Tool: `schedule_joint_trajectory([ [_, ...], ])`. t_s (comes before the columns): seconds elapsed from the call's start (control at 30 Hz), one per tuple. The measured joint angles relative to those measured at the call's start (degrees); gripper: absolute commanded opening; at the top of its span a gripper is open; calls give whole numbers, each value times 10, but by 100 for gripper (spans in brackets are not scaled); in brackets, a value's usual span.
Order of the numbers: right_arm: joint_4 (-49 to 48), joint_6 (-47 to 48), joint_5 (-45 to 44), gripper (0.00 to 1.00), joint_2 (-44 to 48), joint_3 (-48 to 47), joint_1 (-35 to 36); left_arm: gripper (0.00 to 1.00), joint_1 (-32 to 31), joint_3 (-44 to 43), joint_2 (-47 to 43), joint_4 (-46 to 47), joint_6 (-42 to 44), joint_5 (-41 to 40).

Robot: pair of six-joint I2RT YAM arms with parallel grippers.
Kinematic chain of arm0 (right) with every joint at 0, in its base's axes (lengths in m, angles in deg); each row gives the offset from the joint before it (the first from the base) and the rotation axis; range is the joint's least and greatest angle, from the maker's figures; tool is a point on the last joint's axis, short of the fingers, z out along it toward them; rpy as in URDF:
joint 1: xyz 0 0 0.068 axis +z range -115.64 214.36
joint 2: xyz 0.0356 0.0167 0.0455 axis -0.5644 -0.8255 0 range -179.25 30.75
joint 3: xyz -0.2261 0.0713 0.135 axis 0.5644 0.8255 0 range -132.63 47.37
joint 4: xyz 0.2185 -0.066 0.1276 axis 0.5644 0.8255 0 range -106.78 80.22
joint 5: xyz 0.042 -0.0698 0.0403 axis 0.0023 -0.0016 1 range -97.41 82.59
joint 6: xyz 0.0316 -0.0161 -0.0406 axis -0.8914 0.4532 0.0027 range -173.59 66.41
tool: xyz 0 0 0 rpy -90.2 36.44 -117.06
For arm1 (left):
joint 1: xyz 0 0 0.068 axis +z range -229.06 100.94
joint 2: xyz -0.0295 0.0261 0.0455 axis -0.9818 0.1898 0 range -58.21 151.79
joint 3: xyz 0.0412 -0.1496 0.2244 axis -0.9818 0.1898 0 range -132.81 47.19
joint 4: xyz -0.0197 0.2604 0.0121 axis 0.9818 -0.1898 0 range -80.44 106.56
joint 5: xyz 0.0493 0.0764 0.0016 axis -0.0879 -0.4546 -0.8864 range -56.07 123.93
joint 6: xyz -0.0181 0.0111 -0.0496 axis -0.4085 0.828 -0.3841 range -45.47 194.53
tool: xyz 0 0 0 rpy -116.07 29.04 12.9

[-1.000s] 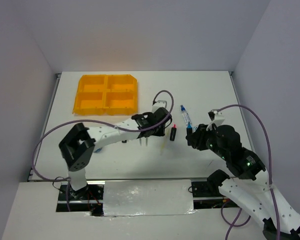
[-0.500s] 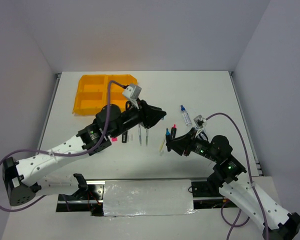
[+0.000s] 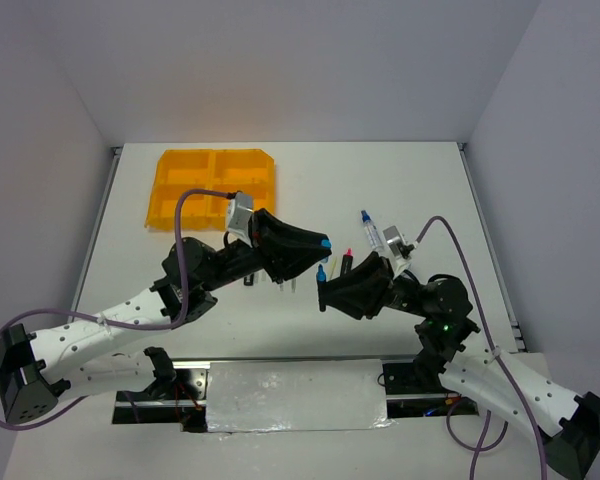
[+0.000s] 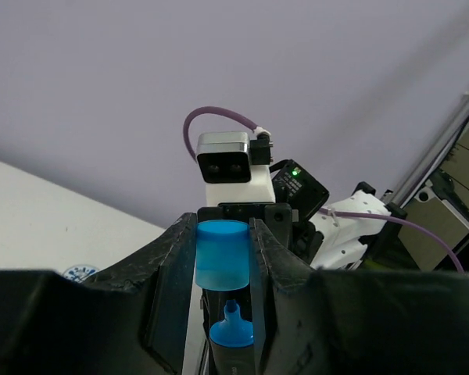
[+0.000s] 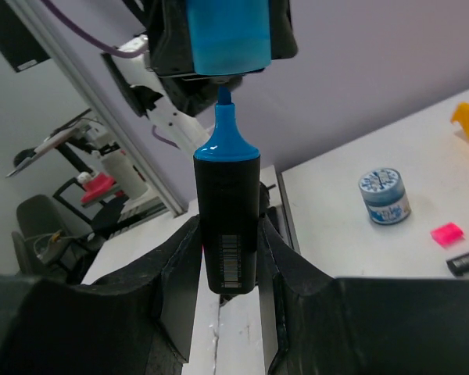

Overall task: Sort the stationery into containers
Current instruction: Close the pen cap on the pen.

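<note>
I see left fingers [image 4: 172, 273] partly closed, clamped on a short blue plastic marker cap [image 4: 221, 251]. Right fingers [image 5: 178, 269] are partly closed round a black blue-tipped marker barrel [image 5: 228, 223], upright, its tip just under the cap. Both are held up over the white counter [image 3: 410, 180], well apart from the orange four-compartment plastic tray [image 3: 211, 185].

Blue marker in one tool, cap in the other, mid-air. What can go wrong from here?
1. The cap in the left tool sits just off the nib of the blue marker in the right tool; a skewed push may crush the nib or shift the marker.
2. A slip would drop either piece onto loose items like the pink-capped marker.
</note>
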Motion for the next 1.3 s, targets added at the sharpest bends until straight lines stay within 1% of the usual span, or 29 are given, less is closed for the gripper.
schedule_joint_trajectory([
  [0.2,-57,-16,16,0,-11,13,4,16,0,3,0,44,-10,21],
  [0.43,-75,-22,18,0,-9,15,4,15,0,6,-2,66,-13,38],
  [1.07,-91,-35,18,0,-23,14,6,16,0,38,16,144,-44,73],
  [1.3,-91,-34,17,0,-14,13,6,16,0,57,15,146,-41,66],
])
